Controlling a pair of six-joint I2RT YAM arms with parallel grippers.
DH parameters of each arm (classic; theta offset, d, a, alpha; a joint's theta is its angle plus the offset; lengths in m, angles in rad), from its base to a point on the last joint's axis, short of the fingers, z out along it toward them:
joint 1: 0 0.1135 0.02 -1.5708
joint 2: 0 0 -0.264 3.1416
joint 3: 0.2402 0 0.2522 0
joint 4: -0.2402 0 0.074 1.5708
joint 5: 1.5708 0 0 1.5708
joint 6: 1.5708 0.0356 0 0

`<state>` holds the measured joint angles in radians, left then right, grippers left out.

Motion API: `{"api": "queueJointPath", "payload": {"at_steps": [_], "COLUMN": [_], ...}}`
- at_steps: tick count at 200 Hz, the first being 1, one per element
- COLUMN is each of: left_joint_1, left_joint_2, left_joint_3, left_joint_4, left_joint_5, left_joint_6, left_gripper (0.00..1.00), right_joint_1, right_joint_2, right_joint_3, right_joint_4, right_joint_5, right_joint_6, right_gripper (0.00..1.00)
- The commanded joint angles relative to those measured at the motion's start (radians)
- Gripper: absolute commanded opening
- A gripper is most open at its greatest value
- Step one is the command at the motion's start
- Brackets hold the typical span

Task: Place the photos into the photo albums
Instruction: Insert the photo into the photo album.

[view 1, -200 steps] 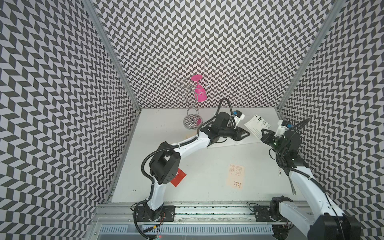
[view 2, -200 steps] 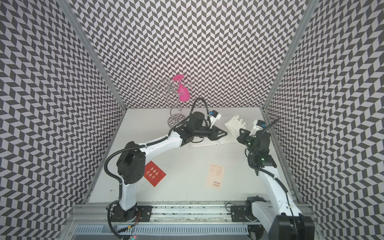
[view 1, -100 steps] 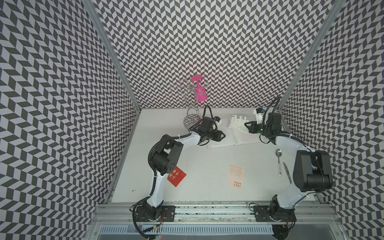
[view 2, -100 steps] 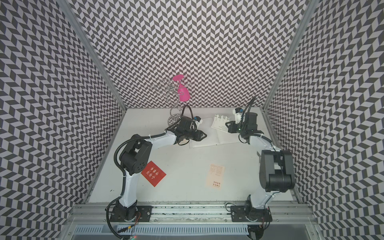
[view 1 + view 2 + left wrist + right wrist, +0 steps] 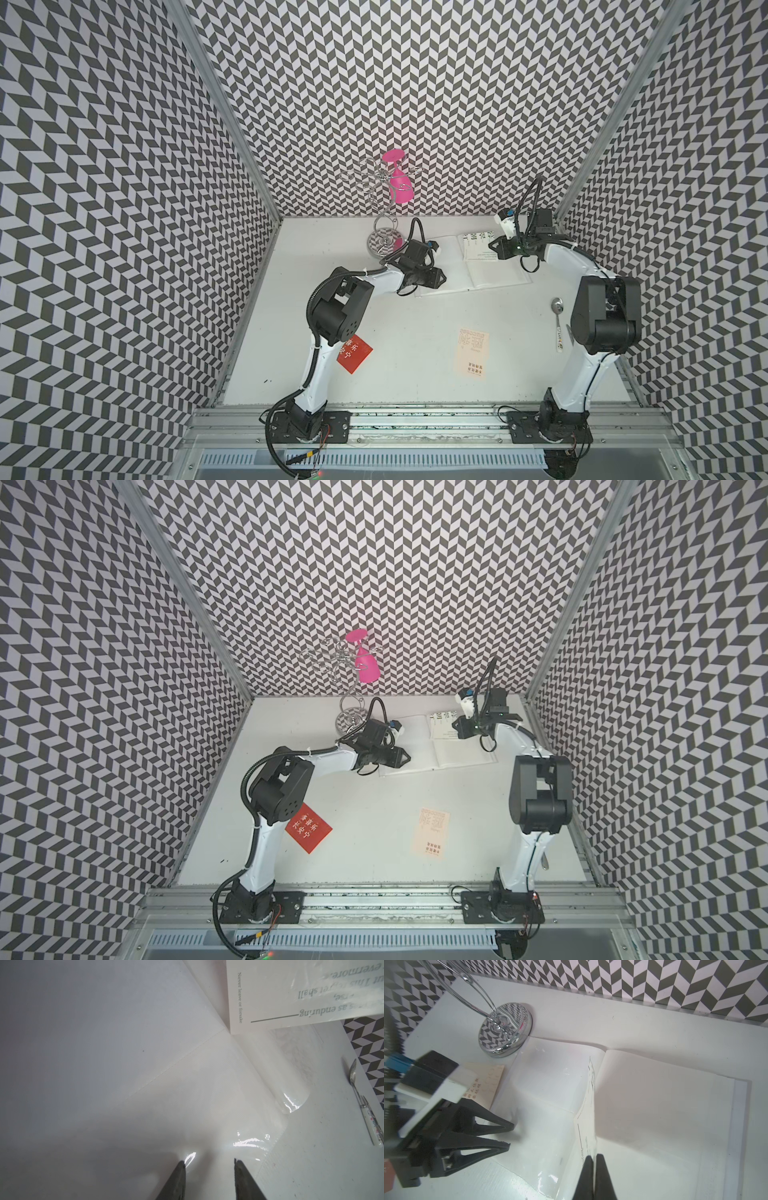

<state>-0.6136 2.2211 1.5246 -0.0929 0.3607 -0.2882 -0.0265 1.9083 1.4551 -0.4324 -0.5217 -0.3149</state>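
The photo album (image 5: 494, 276) (image 5: 457, 752) lies open at the back of the table. My right gripper (image 5: 493, 245) (image 5: 456, 724) (image 5: 593, 1156) is shut on the edge of a white photo (image 5: 476, 247) (image 5: 270, 991) (image 5: 584, 1126) with black characters, held on edge over the album's fold. My left gripper (image 5: 440, 277) (image 5: 405, 755) (image 5: 209, 1161) stands open, its tips on the glossy left page. A red photo (image 5: 354, 355) (image 5: 308, 827) and a cream photo (image 5: 471, 353) (image 5: 432, 831) lie on the front half. Another cream photo (image 5: 485, 1082) lies beside the album, partly under the left gripper.
A chrome wire stand (image 5: 384, 241) (image 5: 505, 1030) stands just left of the album, touching its corner, with a pink glass (image 5: 400, 187) hanging from it. A spoon (image 5: 557, 324) (image 5: 353, 1072) lies by the right arm. Patterned walls close three sides.
My right gripper has carried the white photo leftward, from right of the album to over its fold. My left gripper has drawn back left onto the left page.
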Motion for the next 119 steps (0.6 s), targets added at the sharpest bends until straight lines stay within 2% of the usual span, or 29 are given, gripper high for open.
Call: {"api": "queueJointPath", "payload": {"at_steps": [1,40,73,119], "left_joint_1": [-0.002,0.021,0.035,0.035], "left_joint_2": [0.069,0.065,0.066,0.046], "left_joint_3": [0.017,0.007,-0.006,-0.045], "left_joint_4": [-0.125,-0.146,-0.168,-0.162], "left_joint_5": [-0.039,-0.082,-0.086,-0.086], "left_joint_6": [-0.008,-0.006,-0.006,-0.016], "left_gripper": [0.40,0.40,0.40,0.40], "right_joint_1": [-0.001,-0.001,-0.001,0.005], "right_joint_2": [0.034,0.021,0.014,-0.043], "right_joint_3": [0.030,0.037,0.037,0.019], "right_joint_4": [-0.079,-0.095,-0.102,-0.058], "right_joint_5": [0.040,0.068,0.115,0.120], "right_joint_6": [-0.070,-0.070,-0.057,-0.006], "right_gripper": [0.00,0.00,0.00,0.00]}}
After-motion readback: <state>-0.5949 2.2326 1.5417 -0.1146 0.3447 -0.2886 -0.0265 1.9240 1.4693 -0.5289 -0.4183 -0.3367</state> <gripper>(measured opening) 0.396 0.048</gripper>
